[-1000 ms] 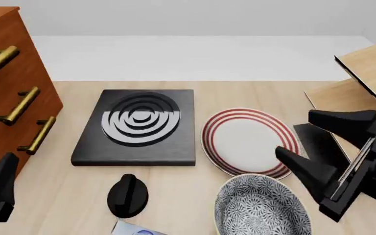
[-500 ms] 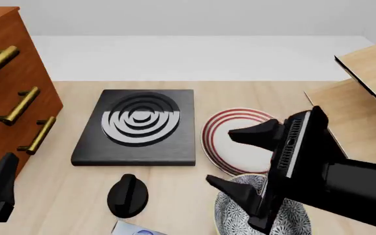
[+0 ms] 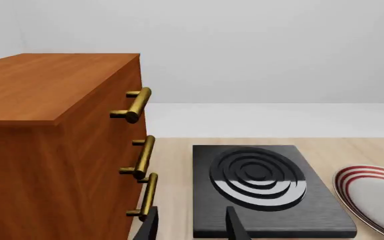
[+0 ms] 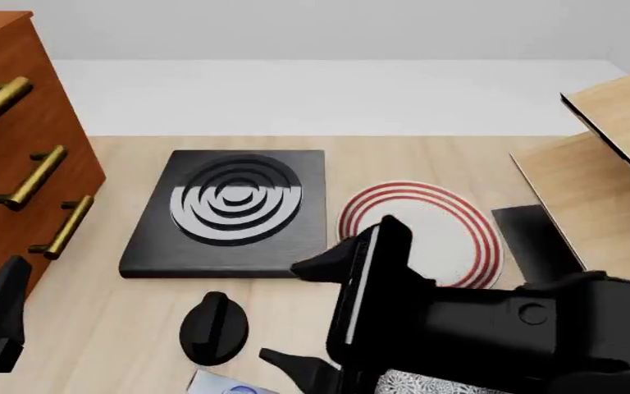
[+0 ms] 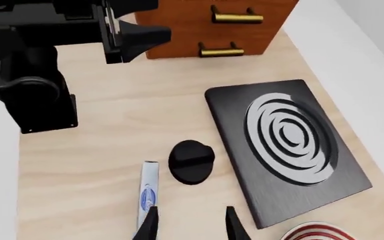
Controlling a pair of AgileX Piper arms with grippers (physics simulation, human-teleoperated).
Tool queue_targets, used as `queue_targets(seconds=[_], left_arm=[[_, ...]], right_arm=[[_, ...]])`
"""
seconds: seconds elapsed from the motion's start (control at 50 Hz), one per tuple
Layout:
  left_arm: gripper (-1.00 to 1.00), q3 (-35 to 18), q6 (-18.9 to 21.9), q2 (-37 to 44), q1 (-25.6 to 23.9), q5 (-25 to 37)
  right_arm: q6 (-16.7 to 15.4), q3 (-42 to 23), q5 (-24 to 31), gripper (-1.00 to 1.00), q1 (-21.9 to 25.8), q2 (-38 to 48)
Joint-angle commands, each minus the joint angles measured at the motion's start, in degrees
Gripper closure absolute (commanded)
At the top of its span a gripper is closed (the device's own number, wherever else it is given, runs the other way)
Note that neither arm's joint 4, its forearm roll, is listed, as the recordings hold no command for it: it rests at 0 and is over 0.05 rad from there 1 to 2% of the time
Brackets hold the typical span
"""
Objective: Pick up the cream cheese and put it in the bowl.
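Only a corner of the cream cheese [image 4: 223,385], a pale box with a blue logo, shows at the front view's bottom edge. In the right wrist view the cream cheese [image 5: 147,193] lies on the table beside a black knob. My right gripper [image 4: 299,316] is open above the table, just right of the knob, with nothing between its fingers. The right gripper [image 5: 190,226] points toward the box. The right arm's body hides the bowl [image 4: 430,384] except for a speckled sliver. My left gripper [image 3: 192,227] stands open and empty by the drawer cabinet, far from the box.
A black knob [image 4: 213,327] sits beside the cream cheese. Behind it lies a black stove plate [image 4: 233,212], with a red-ringed plate [image 4: 446,217] to its right. A wooden drawer cabinet [image 4: 14,148] stands at the left, and wooden boards [image 4: 610,164] at the right.
My right gripper has swung left, from beside the bowl, over bowl and plate, to a spot near the knob and the cream cheese. It stays open. The left arm has not moved.
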Motion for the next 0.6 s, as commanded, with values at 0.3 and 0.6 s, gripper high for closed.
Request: queue_targets(seconds=[0.3,0.6], left_arm=[[-1.00,0.0,0.0,0.0,0.0,0.0],[-1.00,0.0,0.0,0.0,0.0,0.0]], right_arm=[[4.7,-4.9,-4.4,-1.00,7.8,13.3],[7.4,-4.7,-7.9,-1.00,7.5,19.6]])
